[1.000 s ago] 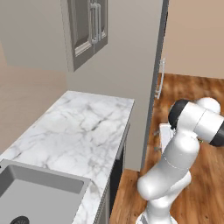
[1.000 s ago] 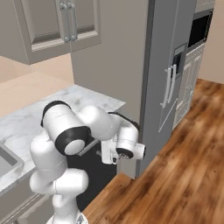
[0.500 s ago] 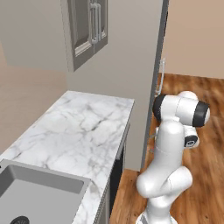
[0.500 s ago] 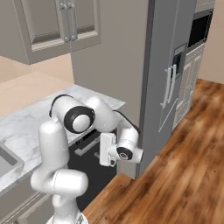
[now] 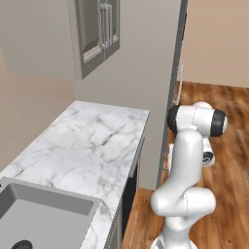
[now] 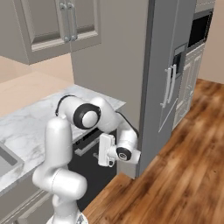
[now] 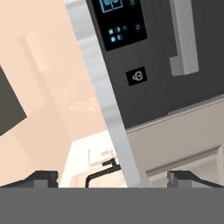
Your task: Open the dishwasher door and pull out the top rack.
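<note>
— Where is the dishwasher door (image 6: 94, 168) right now?

— Under the marble counter (image 5: 97, 141), at the end that meets the fridge (image 6: 166, 65). Its dark face looks upright and flush below the counter's edge, with the bar handle (image 6: 86, 142) just beneath that edge. I judge it shut.

— So nothing is done yet?

— That's how I read it. The door has not been swung down, and the top rack has not been drawn out from under the counter; I take it to be inside, behind the door.

— And your claw?

— My claw (image 7: 117, 178) has its two tips spread wide with nothing between them. It hangs in front of the counter's end, close to the door's handle but not touching it. My hand camera looks at the door's dark face, with the bar handle in view.

— What's left, then?

— All of it: turn to the handle, close on it, pull the door down, then reach under the counter for the rack.
</note>
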Controlling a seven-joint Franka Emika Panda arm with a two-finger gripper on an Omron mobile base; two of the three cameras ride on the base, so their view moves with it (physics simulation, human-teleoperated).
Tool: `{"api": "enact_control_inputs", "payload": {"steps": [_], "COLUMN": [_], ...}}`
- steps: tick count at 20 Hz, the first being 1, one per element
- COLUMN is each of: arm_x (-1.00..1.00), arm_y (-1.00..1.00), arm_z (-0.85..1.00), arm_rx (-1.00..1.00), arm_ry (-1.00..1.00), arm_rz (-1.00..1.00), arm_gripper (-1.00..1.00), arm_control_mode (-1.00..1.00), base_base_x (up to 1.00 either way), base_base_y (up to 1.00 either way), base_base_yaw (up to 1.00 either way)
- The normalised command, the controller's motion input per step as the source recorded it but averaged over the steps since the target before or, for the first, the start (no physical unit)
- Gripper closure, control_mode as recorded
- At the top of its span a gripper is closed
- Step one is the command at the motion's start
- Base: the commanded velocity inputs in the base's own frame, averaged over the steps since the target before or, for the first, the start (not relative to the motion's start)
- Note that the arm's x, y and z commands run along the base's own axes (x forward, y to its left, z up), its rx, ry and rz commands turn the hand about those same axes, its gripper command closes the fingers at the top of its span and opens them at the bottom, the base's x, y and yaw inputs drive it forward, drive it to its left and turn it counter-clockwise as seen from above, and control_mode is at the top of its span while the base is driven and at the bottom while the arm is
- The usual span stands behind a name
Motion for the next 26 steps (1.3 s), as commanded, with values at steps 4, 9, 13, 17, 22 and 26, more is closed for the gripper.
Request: {"api": "enact_control_inputs", "payload": {"steps": [4, 9, 13, 17, 22, 26], "arm_x": [0.16, 0.24, 0.25, 0.21, 0.18, 0.14], "arm_y": [0.12, 0.16, 0.18, 0.21, 0.18, 0.16], "arm_z": [-0.17, -0.17, -0.16, -0.10, -0.11, -0.15], "arm_rx": [0.00, 0.00, 0.00, 0.00, -0.01, -0.01], "arm_ry": [0.00, -0.01, -0.04, -0.08, -0.09, -0.11], "arm_rz": [0.00, 0.04, 0.04, 0.02, 0.01, 0.01], "arm_gripper": [-1.00, -1.00, -1.00, -1.00, -1.00, -1.00], "arm_control_mode": [-1.00, -1.00, -1.00, -1.00, -1.00, -1.00], "base_base_x": [0.00, 0.00, 0.00, 0.00, 0.00, 0.00], "base_base_y": [0.00, 0.00, 0.00, 0.00, 0.00, 0.00], "base_base_yaw": [0.00, 0.00, 0.00, 0.00, 0.00, 0.00]}}
